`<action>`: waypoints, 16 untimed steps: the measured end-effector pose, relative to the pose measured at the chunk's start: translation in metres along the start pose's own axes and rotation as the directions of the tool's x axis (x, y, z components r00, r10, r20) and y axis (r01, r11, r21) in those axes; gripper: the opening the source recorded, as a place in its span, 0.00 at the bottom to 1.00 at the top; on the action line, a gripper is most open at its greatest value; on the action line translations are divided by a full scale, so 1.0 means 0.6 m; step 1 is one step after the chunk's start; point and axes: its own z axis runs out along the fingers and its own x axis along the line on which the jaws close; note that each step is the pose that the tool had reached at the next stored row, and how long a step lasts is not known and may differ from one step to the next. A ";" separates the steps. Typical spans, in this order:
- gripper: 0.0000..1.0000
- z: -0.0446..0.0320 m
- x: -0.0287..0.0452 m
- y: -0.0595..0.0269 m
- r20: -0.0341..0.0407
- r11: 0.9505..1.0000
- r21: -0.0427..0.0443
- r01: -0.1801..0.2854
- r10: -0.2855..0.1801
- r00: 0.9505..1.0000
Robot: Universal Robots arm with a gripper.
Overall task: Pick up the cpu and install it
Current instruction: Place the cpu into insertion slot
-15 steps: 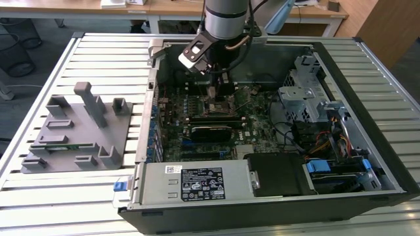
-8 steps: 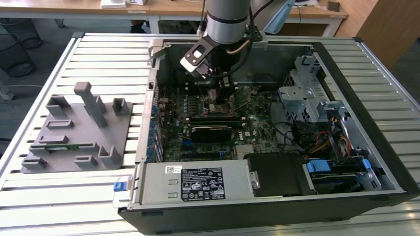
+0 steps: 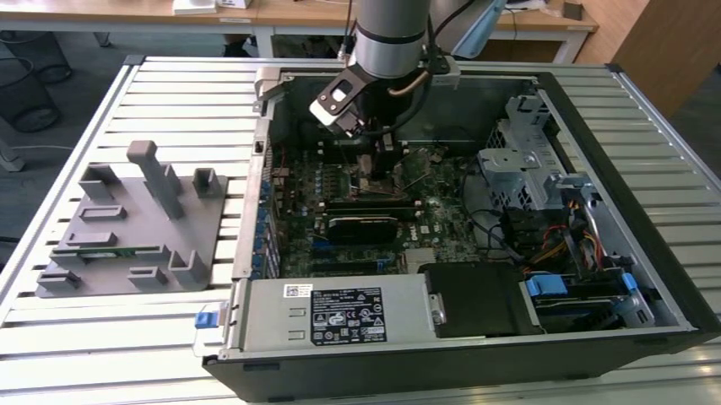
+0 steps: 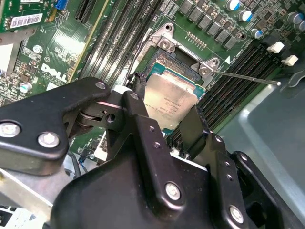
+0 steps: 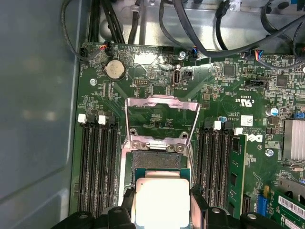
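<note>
Black fingers point(image 4: 140, 119) of the gripper point(image 4: 167, 112) are pinched on two opposite edges of the cpu point(image 4: 169, 95), silvery top up, with its far edge over the dark socket point(image 5: 156, 160); whether it touches the socket cannot be told. Beyond the gripper, the socket's metal frame point(image 5: 162, 101) stands hinged open, and a thin lever rod point(image 4: 248, 77) sticks out to one side. All this sits on the green board point(image 5: 228, 95) inside the open computer case point(image 3: 451, 367), where the gripper point(image 3: 377, 156) reaches down. Long black memory slots point(image 5: 97, 162) run along both sides of the fingers. Further out from the gripper are a coin battery point(image 5: 115, 69) and dark cables point(image 5: 200, 28) by the case wall. Well apart from the gripper, outside the case on the slatted table point(image 3: 169, 93), a grey holder point(image 3: 186, 202) carries a green memory stick point(image 3: 107, 251).
</note>
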 end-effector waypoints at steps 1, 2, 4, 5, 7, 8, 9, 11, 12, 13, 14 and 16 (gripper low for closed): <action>0.54 0.000 0.000 0.000 0.000 1.000 0.000 0.000 0.000 1.000; 0.54 0.000 0.000 0.000 0.000 1.000 0.000 0.000 0.000 1.000; 0.54 0.001 0.000 0.000 0.000 1.000 0.000 0.000 0.000 1.000; 0.54 0.002 0.000 0.000 0.000 1.000 0.000 0.000 0.000 1.000; 0.54 0.002 0.000 0.000 0.000 1.000 0.000 0.000 0.000 1.000; 0.54 0.003 0.000 0.000 0.000 1.000 0.000 0.000 0.000 1.000; 0.54 0.003 0.000 0.000 0.000 1.000 0.000 0.000 0.000 1.000; 0.54 0.005 0.000 0.000 0.000 1.000 0.000 0.000 0.000 1.000; 0.54 0.005 0.000 0.000 0.000 1.000 0.000 0.000 0.000 1.000; 0.54 0.006 0.000 0.000 0.000 1.000 0.000 0.000 0.000 1.000; 0.54 0.006 0.000 0.000 0.000 1.000 0.000 0.000 0.000 1.000; 0.54 0.007 0.000 0.000 0.000 1.000 0.000 0.000 0.000 1.000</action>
